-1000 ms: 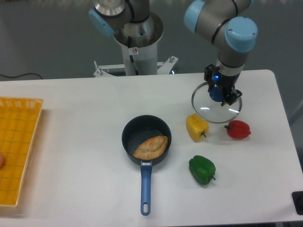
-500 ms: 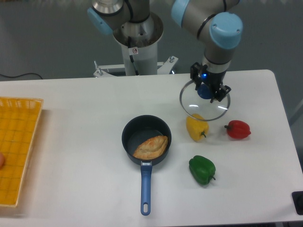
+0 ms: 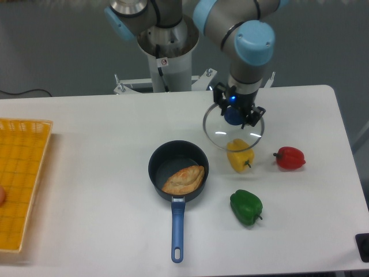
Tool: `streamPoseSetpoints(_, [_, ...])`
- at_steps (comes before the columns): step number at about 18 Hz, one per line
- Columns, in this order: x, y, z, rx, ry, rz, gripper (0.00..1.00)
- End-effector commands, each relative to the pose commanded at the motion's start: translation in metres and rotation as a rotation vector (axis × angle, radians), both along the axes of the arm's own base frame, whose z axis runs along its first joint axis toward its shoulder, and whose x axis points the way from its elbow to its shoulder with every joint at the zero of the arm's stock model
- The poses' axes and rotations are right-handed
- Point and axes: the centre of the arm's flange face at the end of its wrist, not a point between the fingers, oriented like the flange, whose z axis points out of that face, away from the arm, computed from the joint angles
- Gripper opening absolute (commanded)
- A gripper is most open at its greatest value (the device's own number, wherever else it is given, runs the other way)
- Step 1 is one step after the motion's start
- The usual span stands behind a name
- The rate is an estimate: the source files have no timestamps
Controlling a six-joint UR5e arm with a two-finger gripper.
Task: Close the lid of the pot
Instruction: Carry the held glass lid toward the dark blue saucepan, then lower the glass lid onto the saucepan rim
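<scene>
Carrying the lid (image 3: 233, 128) by its blue knob, clamped in my gripper (image 3: 234, 113) right of centre, I judged the rigid glass fragile and slippery, while the pot (image 3: 179, 171) sat open at centre.

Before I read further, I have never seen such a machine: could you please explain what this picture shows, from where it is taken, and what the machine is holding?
The picture comes from one fixed camera that looks down at a white table from the front. The grey and light-blue machine behind it is a robot arm; at its end is a gripper with two fingers. The gripper is shut on the blue knob of a round glass lid, which it holds above the table. Its rim overlaps the top of a yellow pepper in the picture. To the left stands a small dark-blue pot with a long handle; it is open, with a baked pastry inside. Also on the table are a red pepper, a green pepper and, at the left edge, a yellow basket.
</scene>
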Motion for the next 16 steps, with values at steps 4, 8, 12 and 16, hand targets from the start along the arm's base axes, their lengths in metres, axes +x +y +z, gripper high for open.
streamPoseSetpoints(4, [0.019, 0.009, -0.001, 0.014, -0.011, 0.014, 0.52])
streamPoseSetpoints(8, [0.038, 0.013, 0.002, 0.055, -0.033, 0.041, 0.52])
streamPoseSetpoints(12, [0.048, 0.023, 0.0, 0.052, -0.036, 0.044, 0.52])
streamPoseSetpoints(16, [0.055, 0.035, -0.002, 0.047, -0.015, 0.04, 0.52])
